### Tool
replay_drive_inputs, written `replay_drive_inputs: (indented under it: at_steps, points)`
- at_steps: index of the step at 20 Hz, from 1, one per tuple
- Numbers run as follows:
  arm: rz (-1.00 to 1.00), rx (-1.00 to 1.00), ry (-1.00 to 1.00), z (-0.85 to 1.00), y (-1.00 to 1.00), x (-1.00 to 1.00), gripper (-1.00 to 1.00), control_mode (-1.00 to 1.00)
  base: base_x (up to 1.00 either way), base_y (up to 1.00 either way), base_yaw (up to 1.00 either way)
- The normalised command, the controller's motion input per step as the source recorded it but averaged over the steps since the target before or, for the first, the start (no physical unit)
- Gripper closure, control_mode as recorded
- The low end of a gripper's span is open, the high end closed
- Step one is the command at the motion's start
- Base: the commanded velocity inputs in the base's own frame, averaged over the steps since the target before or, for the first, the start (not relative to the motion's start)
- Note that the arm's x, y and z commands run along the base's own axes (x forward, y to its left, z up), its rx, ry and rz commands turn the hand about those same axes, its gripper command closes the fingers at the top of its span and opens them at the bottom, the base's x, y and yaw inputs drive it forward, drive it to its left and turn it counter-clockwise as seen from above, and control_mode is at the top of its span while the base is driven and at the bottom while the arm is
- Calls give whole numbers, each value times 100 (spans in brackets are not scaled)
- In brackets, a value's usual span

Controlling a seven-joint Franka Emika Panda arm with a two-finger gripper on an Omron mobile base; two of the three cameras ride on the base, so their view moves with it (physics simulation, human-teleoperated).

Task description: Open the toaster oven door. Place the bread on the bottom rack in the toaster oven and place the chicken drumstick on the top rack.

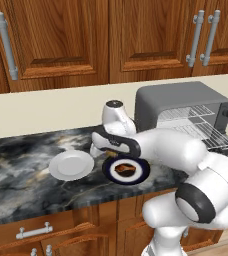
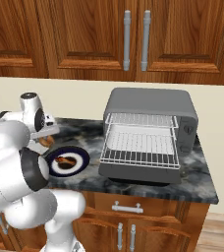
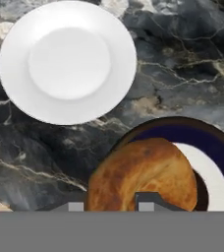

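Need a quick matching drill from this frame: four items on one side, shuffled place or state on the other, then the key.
Items:
1. bread
2. chicken drumstick
3. white plate
4. toaster oven door

States:
A. bare, on the counter left of the blue-rimmed plate
B. folded down, both racks exposed
C. gripped in the fingers, above the blue-rimmed plate's edge
D. lying on the blue-rimmed plate

Pairs: 1-C, 2-D, 3-A, 4-B
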Motion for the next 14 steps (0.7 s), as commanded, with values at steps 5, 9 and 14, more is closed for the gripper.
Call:
replay_drive_inputs:
  at_steps: [5, 9, 14]
  points:
    - [8, 0, -5, 27, -68, -38, 100, -100, 0, 0, 0]
    - [8, 0, -1, 16, -67, -21, 100, -100, 0, 0, 0]
    - [3, 0, 2, 11, -65, -4, 100, -100, 0, 0, 0]
